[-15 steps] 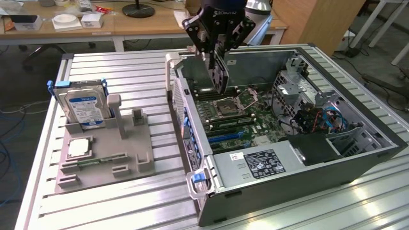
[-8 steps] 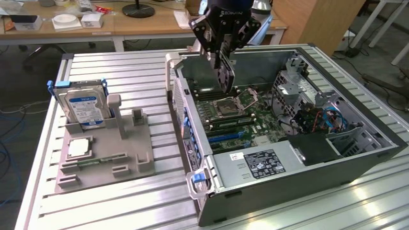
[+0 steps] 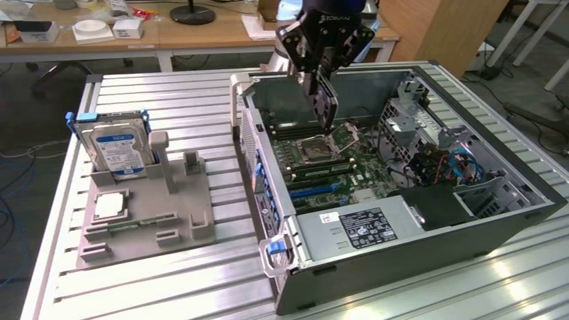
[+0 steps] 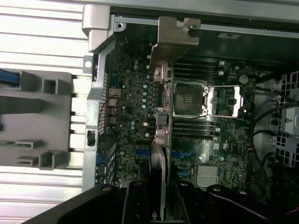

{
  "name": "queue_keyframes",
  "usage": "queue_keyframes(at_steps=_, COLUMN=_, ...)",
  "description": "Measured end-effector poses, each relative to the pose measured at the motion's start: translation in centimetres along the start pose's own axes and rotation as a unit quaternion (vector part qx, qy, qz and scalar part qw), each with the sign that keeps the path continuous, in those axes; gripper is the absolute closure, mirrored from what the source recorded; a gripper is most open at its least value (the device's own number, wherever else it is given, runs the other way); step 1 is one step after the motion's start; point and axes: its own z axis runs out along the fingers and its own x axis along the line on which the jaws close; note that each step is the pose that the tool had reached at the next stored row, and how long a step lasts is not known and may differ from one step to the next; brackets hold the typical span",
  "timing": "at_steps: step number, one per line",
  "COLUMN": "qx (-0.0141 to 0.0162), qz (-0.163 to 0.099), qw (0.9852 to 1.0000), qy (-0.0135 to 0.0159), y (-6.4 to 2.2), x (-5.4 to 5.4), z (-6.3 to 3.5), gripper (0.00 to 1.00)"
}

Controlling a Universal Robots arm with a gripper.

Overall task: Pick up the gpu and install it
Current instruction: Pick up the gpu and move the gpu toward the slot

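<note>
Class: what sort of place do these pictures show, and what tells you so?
Probably a robotics lab for computer assembly: a gripper holds a gpu over an open computer case on a slatted metal table, a grey fixture holds a hard drive, and desks stand behind.

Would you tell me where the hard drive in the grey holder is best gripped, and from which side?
Probably grip the hard drive at its exposed upper part, across the two flat faces, coming from straight above: it stands upright, its lower end sunk in the grey holder.
</note>
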Motion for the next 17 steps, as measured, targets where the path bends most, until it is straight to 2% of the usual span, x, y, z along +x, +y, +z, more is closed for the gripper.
queue_keyframes(at_steps=17, qx=0.0, qz=0.0, qw=1.0, qy=0.0003, y=-0.15, x=-3.3, z=0.07, gripper=0.73)
